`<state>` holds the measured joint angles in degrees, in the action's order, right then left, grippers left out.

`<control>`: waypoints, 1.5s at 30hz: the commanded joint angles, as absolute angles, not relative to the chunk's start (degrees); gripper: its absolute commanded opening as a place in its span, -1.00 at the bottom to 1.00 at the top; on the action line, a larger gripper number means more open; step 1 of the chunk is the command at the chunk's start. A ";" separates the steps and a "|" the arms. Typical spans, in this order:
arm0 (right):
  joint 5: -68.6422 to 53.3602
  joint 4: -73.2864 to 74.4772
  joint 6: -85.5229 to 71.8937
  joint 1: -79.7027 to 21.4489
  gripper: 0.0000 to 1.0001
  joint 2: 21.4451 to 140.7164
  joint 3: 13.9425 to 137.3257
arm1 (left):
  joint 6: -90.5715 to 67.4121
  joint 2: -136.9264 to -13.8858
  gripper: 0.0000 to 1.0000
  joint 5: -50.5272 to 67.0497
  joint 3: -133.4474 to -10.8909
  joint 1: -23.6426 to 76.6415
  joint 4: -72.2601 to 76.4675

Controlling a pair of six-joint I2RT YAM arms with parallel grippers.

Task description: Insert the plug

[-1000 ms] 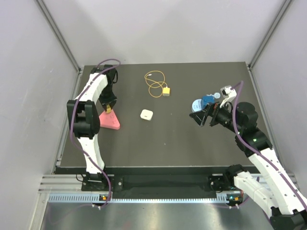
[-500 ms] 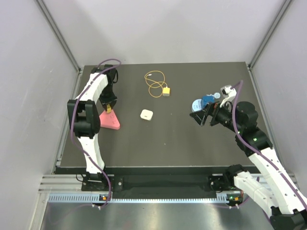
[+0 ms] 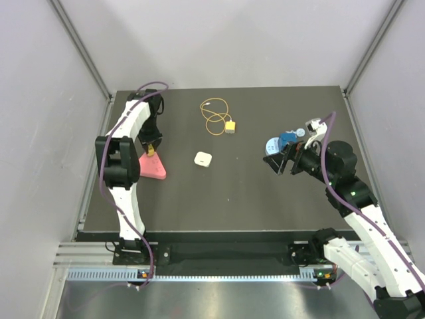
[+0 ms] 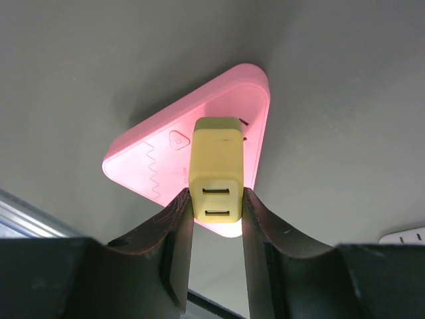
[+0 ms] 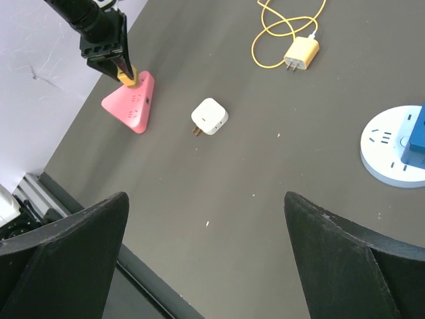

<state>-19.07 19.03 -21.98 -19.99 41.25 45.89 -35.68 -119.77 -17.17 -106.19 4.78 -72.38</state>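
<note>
Marking the plug (image 5: 300,54): lying flat on the table (image 5: 285,173), gripped by neither arm, well ahead of the right gripper (image 5: 204,197) and off toward its right finger's side. Pointing its prongs back toward those fingers, running its long axis slantwise to the finger gap, trailing the wire (image 5: 254,50) off the far end in loose loops. Spreading wide on the right, holding nothing.

Pinching a yellow block (image 4: 216,156) in the left gripper (image 4: 217,199), narrow, with the block's two slots facing back between the fingers and its far end sitting at the face of the pink socket (image 4: 146,156) just beyond the fingertips. Not managing to tell whether seated or only touching.

Judging from the top view: lying nearer the right fingers than the left, well apart from both, with the left ones occupied anyway. Likely calling for reaching forward with the right arm and turning the wrist so the jaws close across the plug's short sides, clear of prongs and wire.

Also noting a white adapter (image 5: 210,115) lying ahead of the right fingers, closer in, about midway between the two; not the target.
</note>
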 commanded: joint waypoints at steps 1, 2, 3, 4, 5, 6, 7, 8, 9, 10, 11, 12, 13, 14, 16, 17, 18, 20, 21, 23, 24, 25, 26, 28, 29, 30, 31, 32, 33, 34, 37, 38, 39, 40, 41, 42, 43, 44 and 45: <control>-18.28 18.54 -20.48 -19.69 0.99 40.34 49.04 | -35.60 -121.11 -1.00 -17.93 -107.32 4.13 -73.30; -18.19 18.46 -20.48 -19.69 1.00 40.34 49.04 | -35.77 -121.03 -1.00 -17.93 -107.31 4.04 -73.39; -18.19 18.54 -20.48 -19.69 0.99 40.43 49.04 | -35.60 -120.94 -1.00 -18.10 -107.31 3.87 -73.56; -18.11 18.54 -20.57 -19.77 0.99 40.43 49.13 | -35.51 -120.85 -1.00 -18.11 -107.31 3.87 -73.56; -18.19 18.54 -20.48 -19.78 1.00 40.43 49.13 | -35.42 -120.68 -1.00 -18.02 -107.23 3.69 -73.56; -18.19 18.54 -20.65 -19.69 1.00 40.34 49.13 | -34.81 -120.67 -1.00 -17.50 -106.97 3.26 -72.87; -18.19 18.54 -20.65 -19.69 0.99 40.34 49.13 | -34.80 -120.67 -1.00 -17.49 -106.96 3.25 -72.86; -18.19 18.54 -20.57 -19.69 1.00 40.25 49.04 | -34.54 -120.85 -1.00 -16.79 -106.27 2.99 -72.34; -18.19 18.72 -20.57 -19.77 1.00 40.25 49.04 | -34.11 -120.94 -1.00 -16.70 -105.91 2.90 -72.07; -18.11 18.81 -20.48 -19.69 1.00 40.17 49.13 | -34.10 -121.20 -1.00 -16.61 -105.82 2.81 -71.98; -18.11 18.90 -20.39 -19.77 0.99 40.25 49.22 | -34.01 -121.72 -1.00 -16.61 -105.65 2.81 -71.98; -17.93 18.90 -20.30 -19.78 1.00 40.17 49.22 | -33.93 -121.90 -1.00 -16.52 -105.47 2.81 -71.98; -17.84 18.90 -20.39 -19.69 1.00 40.08 49.04 | -33.93 -121.99 -1.00 -16.70 -105.21 2.81 -71.81; -17.75 18.90 -20.22 -19.69 0.99 39.99 48.96 | -34.01 -122.08 -1.00 -16.96 -104.25 2.81 -71.55; -17.67 19.07 -20.30 -19.69 1.00 40.08 48.96 | -34.10 -121.82 -1.00 -17.49 -103.01 2.72 -70.50; -17.67 19.07 -20.30 -19.77 1.00 39.99 49.04 | -34.19 -121.82 -1.00 -17.58 -101.88 2.64 -70.14; -17.75 18.99 -20.39 -19.69 0.99 39.90 48.87 | -34.28 -121.73 -1.00 -17.58 -101.26 2.64 -69.79; -17.75 18.98 -20.39 -19.69 0.99 39.90 48.87 | -34.36 -121.73 -1.00 -17.31 -99.50 2.46 -68.65; -17.67 18.98 -20.48 -19.77 0.99 39.90 48.87 | -34.45 -121.73 -1.00 -17.31 -98.97 2.29 -68.29; -17.49 19.25 -20.13 -19.77 0.99 39.90 48.96 | -34.54 -121.38 -1.00 -16.53 -96.86 1.67 -66.72; -17.40 19.34 -20.04 -19.69 1.00 39.99 49.04 | -34.54 -121.12 -1.00 -15.74 -96.25 1.15 -66.10; -17.40 19.60 -20.04 -19.77 1.00 39.99 49.04 | -34.54 -120.85 -1.00 -13.56 -95.54 0.62 -65.31; -17.23 19.60 -19.95 -19.78 0.99 39.90 49.04 | -34.37 -120.24 -1.00 -12.75 -94.41 0.35 -63.82; -17.14 19.60 -19.78 -19.69 0.99 39.73 48.87 | -34.02 -120.15 -1.00 -11.61 -94.39 -2.02 -63.81; -16.96 19.69 -19.78 -19.69 1.00 39.73 48.69 | -33.40 -120.49 -1.00 -10.82 -95.61 -2.98 -64.16; -16.96 19.60 -19.78 -19.77 0.99 39.64 48.52 | -33.05 -120.76 -1.00 -10.64 -96.32 -3.25 -64.86; -16.96 19.60 -19.78 -19.78 0.99 39.64 48.43 | -32.70 -121.20 -1.00 -10.55 -97.29 -3.86 -65.21; -16.96 19.51 -19.78 -19.78 0.99 39.81 48.34 | -32.26 -121.29 -1.00 -10.46 -98.43 -4.22 -65.56; -16.96 19.51 -19.95 -19.69 0.99 39.81 47.99 | -32.08 -121.46 -1.00 -10.20 -98.96 -4.57 -65.65; -16.96 19.42 -20.04 -19.69 0.99 39.73 47.90 | -31.99 -121.81 -1.00 -9.50 -99.40 -5.01 -65.83; -16.96 19.07 -20.30 -19.69 0.99 39.90 47.46 | -31.38 -124.00 -1.00 -7.47 -101.33 -6.59 -66.79; -16.96 19.16 -20.30 -19.77 0.99 39.90 47.46 | -31.12 -124.27 -1.00 -7.64 -101.95 -6.85 -66.97; -16.96 19.16 -20.13 -19.78 0.99 39.90 47.37 | -31.03 -124.63 -1.00 -7.65 -102.65 -7.29 -67.15; -16.88 19.25 -20.04 -19.69 1.00 39.90 47.37 | -31.03 -125.32 -1.00 -7.39 -103.09 -7.82 -67.15; -16.61 19.51 -19.95 -19.77 0.99 39.90 47.37 | -31.03 -125.68 -1.00 -7.03 -103.36 -8.87 -67.15; -16.44 19.60 -19.86 -19.69 1.00 39.82 47.37 | -30.94 -126.55 -1.00 -6.25 -104.06 -9.40 -67.24; -16.44 19.69 -19.78 -19.69 1.00 39.73 47.29 | -30.85 -127.17 -1.00 -5.81 -104.50 -10.36 -67.41; -16.35 19.60 -19.86 -19.77 1.00 39.90 47.20 | -30.76 -127.61 -1.00 -5.45 -104.85 -10.89 -67.93; -16.35 19.60 -19.86 -19.69 0.99 39.90 47.20 | -30.67 -128.05 -1.00 -5.10 -105.29 -11.25 -68.03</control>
<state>-17.23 20.93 -20.58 -19.99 40.56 45.91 -31.42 -121.23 -5.23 -106.63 -8.40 -71.77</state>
